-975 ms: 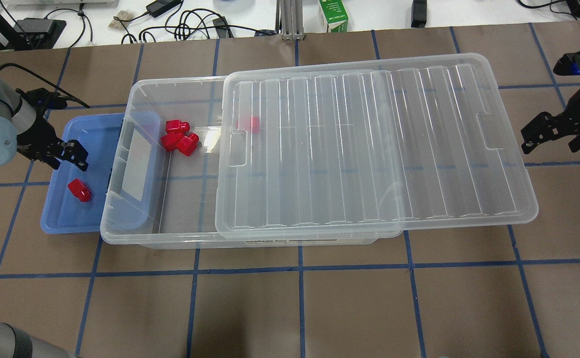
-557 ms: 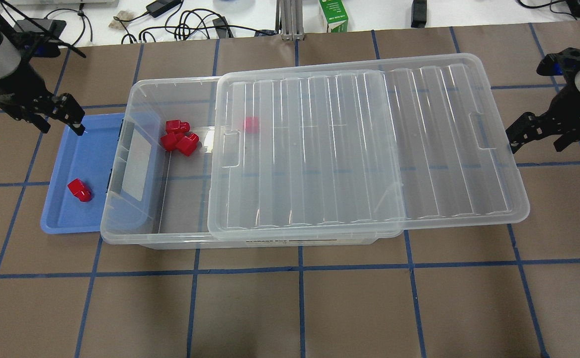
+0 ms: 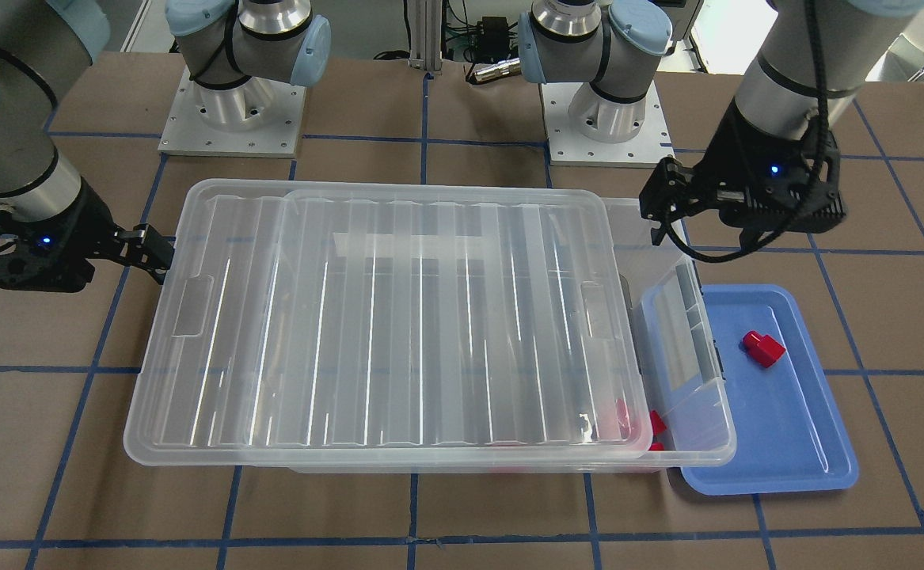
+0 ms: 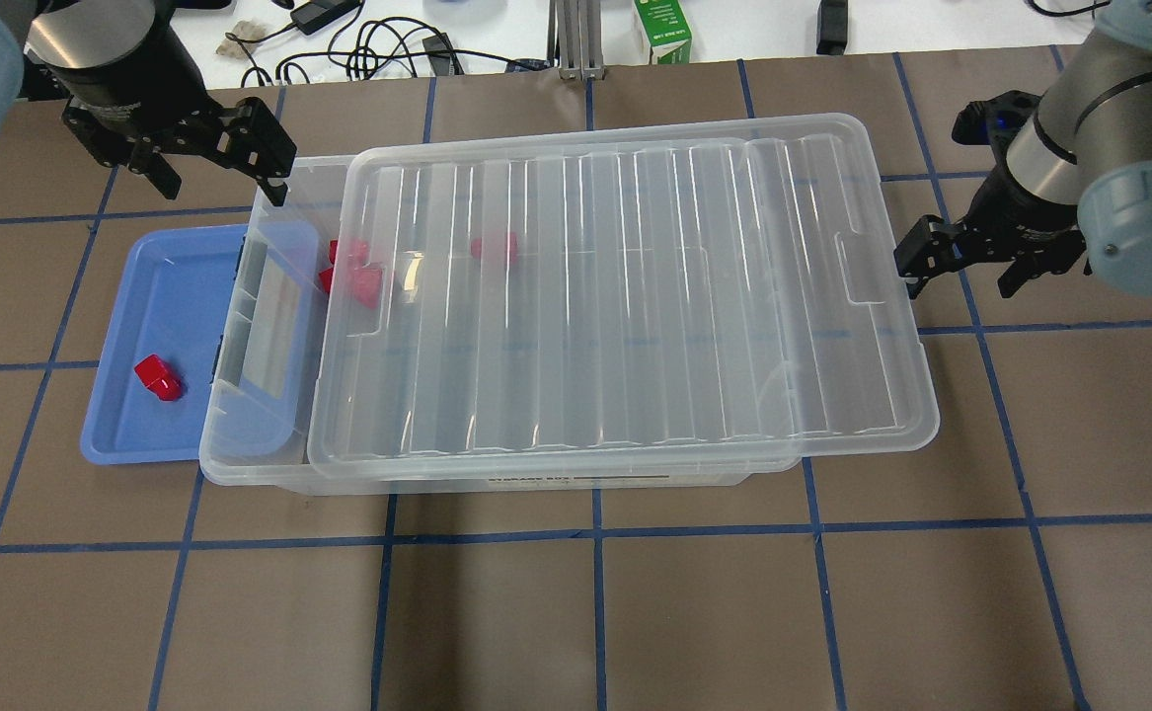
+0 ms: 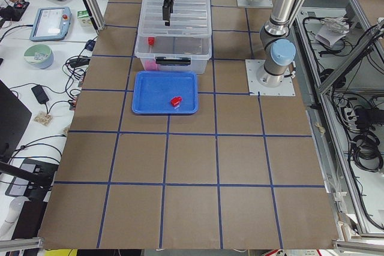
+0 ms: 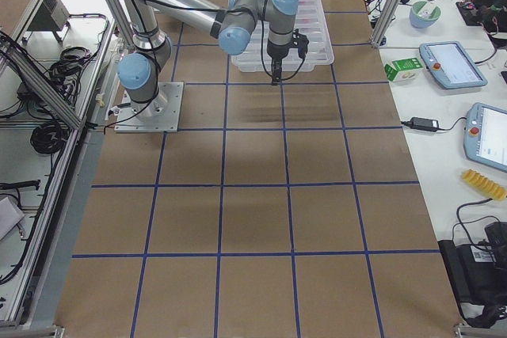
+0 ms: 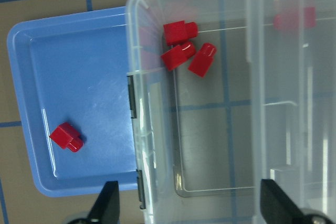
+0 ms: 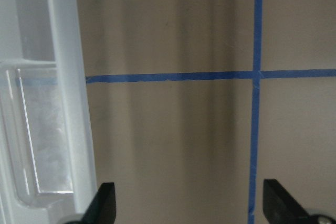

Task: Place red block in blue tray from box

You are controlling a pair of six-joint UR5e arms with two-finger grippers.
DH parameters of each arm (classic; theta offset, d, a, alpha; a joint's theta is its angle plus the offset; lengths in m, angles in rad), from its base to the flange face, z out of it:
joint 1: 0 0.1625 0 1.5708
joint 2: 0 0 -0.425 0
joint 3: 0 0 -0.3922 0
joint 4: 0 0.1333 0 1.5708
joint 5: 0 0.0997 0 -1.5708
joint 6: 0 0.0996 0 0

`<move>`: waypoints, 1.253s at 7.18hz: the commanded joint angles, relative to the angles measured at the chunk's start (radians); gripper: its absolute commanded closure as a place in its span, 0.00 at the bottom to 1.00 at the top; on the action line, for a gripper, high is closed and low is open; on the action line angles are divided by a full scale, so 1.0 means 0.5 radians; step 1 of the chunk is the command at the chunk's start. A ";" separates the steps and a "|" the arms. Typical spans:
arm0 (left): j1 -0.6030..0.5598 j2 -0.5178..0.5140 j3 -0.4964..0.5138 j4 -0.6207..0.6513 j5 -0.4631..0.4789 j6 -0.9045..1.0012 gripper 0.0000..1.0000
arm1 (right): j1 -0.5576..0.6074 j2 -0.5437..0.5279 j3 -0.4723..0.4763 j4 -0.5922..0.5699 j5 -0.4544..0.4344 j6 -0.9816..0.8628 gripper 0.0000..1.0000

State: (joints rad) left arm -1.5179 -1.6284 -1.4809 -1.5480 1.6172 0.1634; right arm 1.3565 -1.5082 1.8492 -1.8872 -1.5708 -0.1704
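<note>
Tabletop [image 4: 694, 612], glossy red block [image 4: 158, 377] in blue tray [image 4: 171, 296], left tool [image 4: 225, 185] spread, right tool [image 4: 960, 283] spread

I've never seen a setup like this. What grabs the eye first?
The big clear box sits mid-table, its ribbed lid askew, leaving one end open, red blocks inside. Beside that end, a blue tray holds one red block. The left tool and right tool hang open, one near each end.
</note>
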 commanded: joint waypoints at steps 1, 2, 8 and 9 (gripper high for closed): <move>-0.066 0.060 -0.035 -0.012 0.002 -0.032 0.00 | 0.176 -0.002 -0.008 -0.005 0.000 0.208 0.00; -0.066 0.072 -0.081 0.022 -0.019 -0.038 0.00 | 0.216 -0.002 -0.011 -0.002 0.003 0.248 0.00; -0.060 0.146 -0.094 0.019 -0.047 -0.048 0.00 | 0.327 -0.064 -0.622 0.504 0.030 0.252 0.00; -0.060 0.146 -0.091 0.022 -0.050 -0.048 0.00 | 0.421 -0.070 -0.810 0.698 0.006 0.297 0.00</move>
State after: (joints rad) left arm -1.5478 -1.5563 -1.5266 -1.5382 1.5937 0.1396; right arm 1.5190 -1.5351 1.5639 -1.6631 -1.5632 -0.0400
